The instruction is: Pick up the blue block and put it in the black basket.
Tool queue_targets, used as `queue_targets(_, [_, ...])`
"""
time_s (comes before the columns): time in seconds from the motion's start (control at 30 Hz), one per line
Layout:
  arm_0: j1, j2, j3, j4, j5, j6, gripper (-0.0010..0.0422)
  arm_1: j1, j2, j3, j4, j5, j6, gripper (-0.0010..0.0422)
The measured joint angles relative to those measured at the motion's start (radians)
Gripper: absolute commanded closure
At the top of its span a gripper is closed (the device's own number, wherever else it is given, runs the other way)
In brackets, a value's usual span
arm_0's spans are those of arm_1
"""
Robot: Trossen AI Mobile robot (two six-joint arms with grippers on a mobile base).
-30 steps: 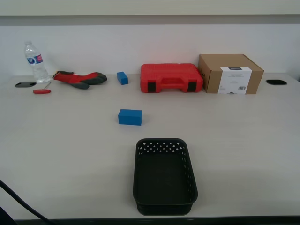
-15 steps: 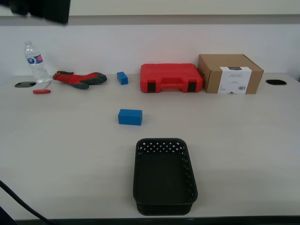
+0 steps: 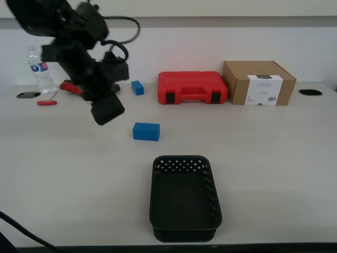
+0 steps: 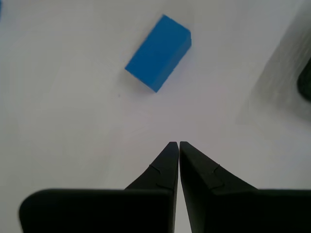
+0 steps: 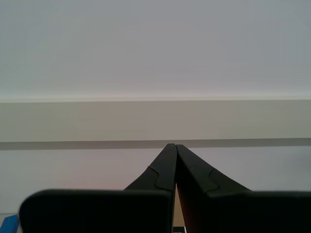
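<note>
Pale tabletop (image 3: pixel 274 158), white wall (image 3: pixel 210 47)

- Blue block (image 3: pixel 146 131): smooth, matt, uniformly coloured faces.
- Black basket (image 3: pixel 184 225): plastic, perforated walls, dull sheen.
- Table (image 3: pixel 274 158): pale laminate, smooth, low gloss.
- Red tool case (image 3: pixel 192 87): moulded plastic, slightly glossy.
- Cardboard box (image 3: pixel 258 83): brown matt board with a white paper label.
- Water bottle (image 3: pixel 40 68): clear plastic.
- My first gripper (image 4: pixel 175 144): matt black fingers.
</note>
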Motion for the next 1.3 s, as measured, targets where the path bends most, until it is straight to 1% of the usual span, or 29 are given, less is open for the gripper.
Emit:
queue_targets(0.07, [0.000,0.000,0.000,0.000,0.000,0.000,0.0413,-0.040,0.066,0.055,-0.005,-0.043,0.030,0.0413])
queue_targets(0.2, [-0.001,0.000,0.000,0.000,0.000,0.000,0.0413,-0.077,0.182,0.187,-0.075,-0.045,0.039,0.0410])
queue_targets(0.27, [0.000,0.000,0.000,0.000,0.000,0.000,0.0413,-0.086,0.227,0.258,-0.146,-0.045,0.039,0.0399])
queue_targets(0.33, [0.000,0.000,0.000,0.000,0.000,0.000,0.0413,-0.092,0.267,0.329,-0.225,-0.045,0.042,0.0375])
queue_targets(0.4, [-0.001,0.000,0.000,0.000,0.000,0.000,0.0413,-0.096,0.297,0.391,-0.292,-0.046,0.055,0.0340])
queue_targets(0.47, [-0.001,0.000,0.000,0.000,0.000,0.000,0.0413,-0.100,0.329,0.447,-0.343,-0.046,0.064,0.0293])
queue_targets(0.67, [-0.001,0.000,0.000,0.000,0.000,0.000,0.0413,-0.118,0.436,0.586,-0.432,-0.043,0.065,0.0097])
queue_targets(0.7, [0.000,0.000,0.000,0.000,0.000,0.000,0.0413,-0.125,0.456,0.604,-0.446,-0.044,0.064,0.0072])
queue_targets(0.77, [-0.001,0.000,0.000,0.000,0.000,0.000,0.0413,-0.142,0.498,0.635,-0.457,-0.047,0.050,0.0048])
queue_targets(0.83, [0.000,0.000,0.000,0.000,0.000,0.000,0.0413,-0.161,0.535,0.661,-0.459,-0.051,0.042,0.0054])
queue_targets(0.87, [-0.001,0.000,0.000,-0.001,0.000,0.000,0.0413,-0.170,0.557,0.677,-0.460,-0.058,0.042,0.0066])
queue_targets(0.97, [0.000,0.000,0.000,-0.001,0.000,0.000,0.0413,-0.186,0.614,0.724,-0.459,-0.070,0.041,0.0120])
queue_targets(1.07, [0.000,0.000,0.000,-0.001,0.000,0.000,0.0413,-0.189,0.663,0.764,-0.456,-0.087,0.039,0.0203])
queue_targets(1.13, [-0.001,0.000,0.000,-0.001,0.000,0.000,0.0413,-0.188,0.690,0.791,-0.450,-0.141,0.040,0.0267])
queue_targets(1.2, [0.000,0.000,0.000,-0.001,0.000,0.000,0.0413,-0.189,0.717,0.813,-0.446,-0.211,0.040,0.0349])
queue_targets(1.27, [0.000,0.000,0.000,0.000,0.000,0.000,0.0413,-0.188,0.731,0.828,-0.445,-0.229,0.040,0.0420])
queue_targets(1.3, [0.000,0.000,0.000,-0.001,0.000,0.000,0.0413,-0.187,0.733,0.828,-0.463,-0.219,0.040,0.0409])
